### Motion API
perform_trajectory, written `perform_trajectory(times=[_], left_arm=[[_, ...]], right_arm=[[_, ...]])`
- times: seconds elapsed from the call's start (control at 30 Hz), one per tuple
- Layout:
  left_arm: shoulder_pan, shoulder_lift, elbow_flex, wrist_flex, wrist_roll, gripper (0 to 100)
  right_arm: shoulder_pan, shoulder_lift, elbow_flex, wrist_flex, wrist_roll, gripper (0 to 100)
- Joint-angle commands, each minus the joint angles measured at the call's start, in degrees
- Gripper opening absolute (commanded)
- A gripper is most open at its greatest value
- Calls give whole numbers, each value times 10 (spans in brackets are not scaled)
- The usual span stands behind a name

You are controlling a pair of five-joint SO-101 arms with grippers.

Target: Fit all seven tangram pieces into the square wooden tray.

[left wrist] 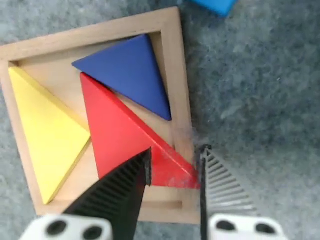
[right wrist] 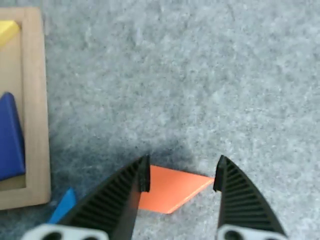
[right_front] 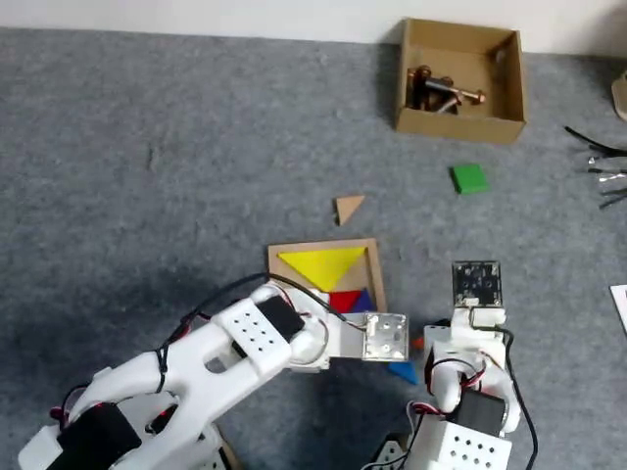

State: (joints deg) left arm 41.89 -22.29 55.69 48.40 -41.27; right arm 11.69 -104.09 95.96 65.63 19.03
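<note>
the right gripper hangs open and empty. the orange tangram piece lies between its jaws, long axis spanning the gap.

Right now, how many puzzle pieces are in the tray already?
Three are in the tray: yellow triangle, blue triangle, red triangle, whose corner overlaps the rim by the left claw. The right claw is over the orange piece. The light blue piece, tan triangle and green square wait on the carpet; four remain.
</note>
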Motion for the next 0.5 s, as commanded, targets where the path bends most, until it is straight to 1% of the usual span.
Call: perform_trajectory(times=[0.0, 0.13, 0.37, 0.47], left_arm=[[-13, -6, -7, -6, -4, 151], [-14, -6, -14, -6, -4, 151], [-72, -4, -37, -6, -5, 151], [-85, -5, -49, -6, -5, 151]], right_arm=[[7, -11, 45, -17, 1, 203], [7, -11, 45, -17, 1, 203], [7, -11, 45, -17, 1, 203], [7, -11, 45, -17, 1, 203]])
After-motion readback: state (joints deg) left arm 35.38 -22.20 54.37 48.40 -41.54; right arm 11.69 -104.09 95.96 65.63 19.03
